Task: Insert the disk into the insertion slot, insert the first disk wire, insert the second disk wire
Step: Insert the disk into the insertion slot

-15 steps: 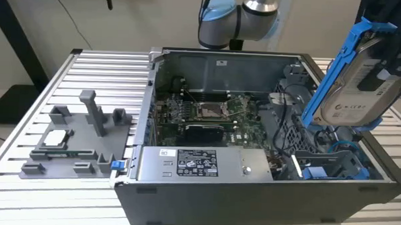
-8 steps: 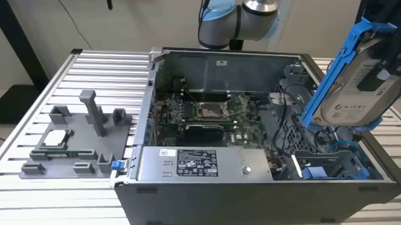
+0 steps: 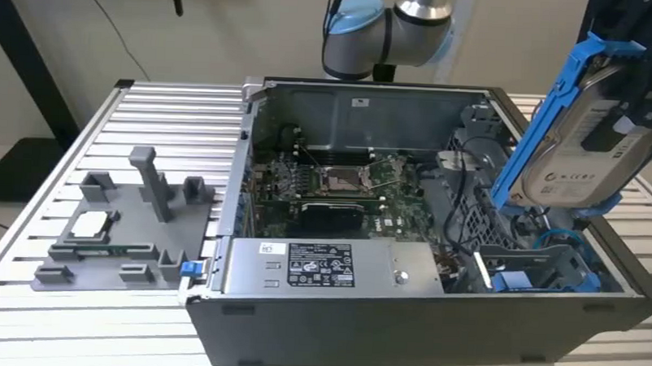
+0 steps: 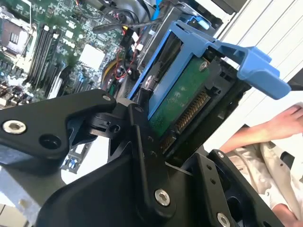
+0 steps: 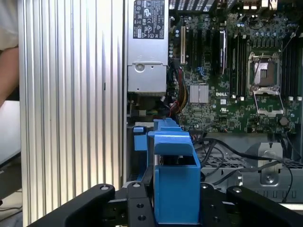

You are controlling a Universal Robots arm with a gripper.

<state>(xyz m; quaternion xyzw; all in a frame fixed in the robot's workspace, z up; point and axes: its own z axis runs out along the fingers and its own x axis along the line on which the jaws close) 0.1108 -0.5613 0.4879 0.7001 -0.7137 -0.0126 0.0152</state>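
My gripper (image 3: 619, 120) is shut on the disk (image 3: 574, 151), a silver-grey drive with a white label in a bright blue carrier. It holds the disk tilted in the air above the open computer case, at the exterior view's right. In the second wrist view the disk (image 4: 182, 97) shows its green circuit board and connector edge between my black fingers (image 4: 142, 142). In the first wrist view the blue carrier (image 5: 175, 179) sits between the two fingers. The insertion slot (image 3: 535, 263), a grey sheet-metal bay, lies below the disk in the case's near right corner. A thin blue cable (image 3: 563, 237) curls beside it.
The grey power supply (image 3: 323, 268) sits along the case's near wall, with the motherboard (image 3: 342, 183) behind it. A grey fixture plate (image 3: 129, 225) lies on the ribbed aluminium table (image 3: 166, 112) at the exterior view's left. A person's hand and sleeve (image 4: 277, 130) are close by.
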